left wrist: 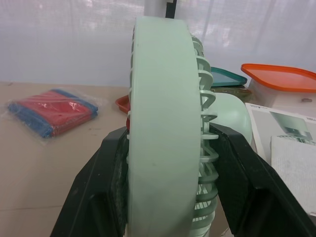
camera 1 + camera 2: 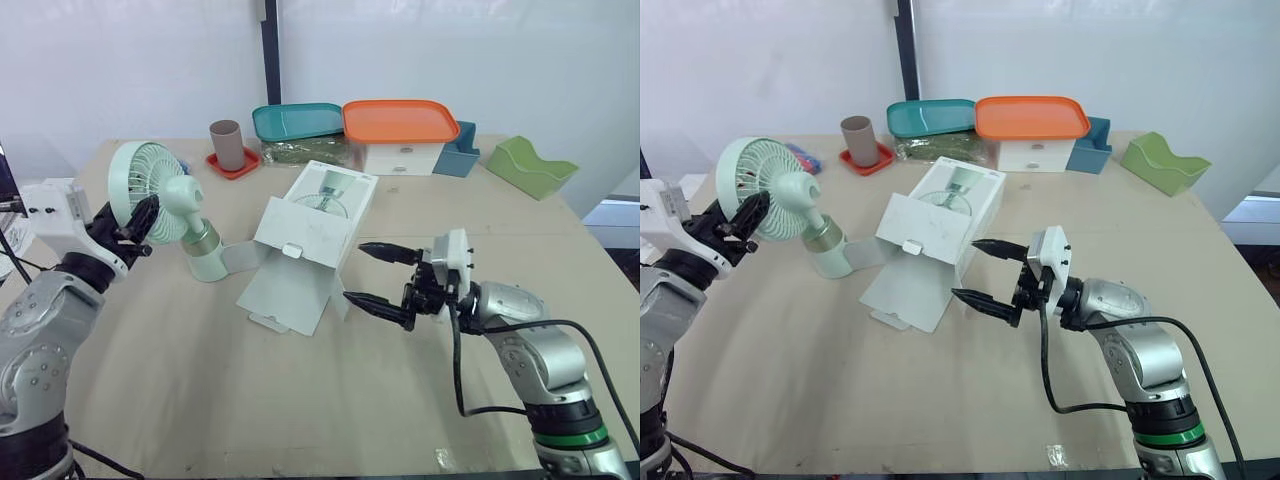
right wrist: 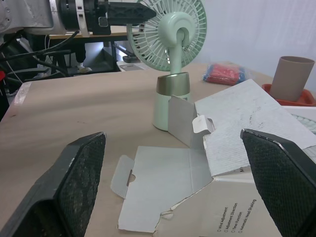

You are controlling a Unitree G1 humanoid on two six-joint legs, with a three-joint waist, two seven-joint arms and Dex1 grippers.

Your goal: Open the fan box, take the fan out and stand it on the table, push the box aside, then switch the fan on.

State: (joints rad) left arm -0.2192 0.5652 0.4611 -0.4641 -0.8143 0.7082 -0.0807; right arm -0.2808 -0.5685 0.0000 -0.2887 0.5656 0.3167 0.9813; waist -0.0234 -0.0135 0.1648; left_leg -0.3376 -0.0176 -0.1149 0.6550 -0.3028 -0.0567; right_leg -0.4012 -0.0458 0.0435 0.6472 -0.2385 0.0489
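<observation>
Tan counter (image 2: 200, 400) carries the fan (image 2: 185, 200), upright at left, with the opened fan box (image 2: 310, 235) lying just beside it. Along the far edge: cup (image 2: 227, 145) on a red saucer (image 2: 238, 167), teal tray (image 2: 297, 121), orange-lidded tub (image 2: 400, 125), blue bin (image 2: 458, 152), green holder (image 2: 530, 165), and apparently a wrapped red-and-blue cloth (image 2: 800, 157).

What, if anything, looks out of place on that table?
The white fan box lies tipped open mid-table, flaps splayed, one flap by the base of the standing fan, whose head the left gripper clamps.
</observation>
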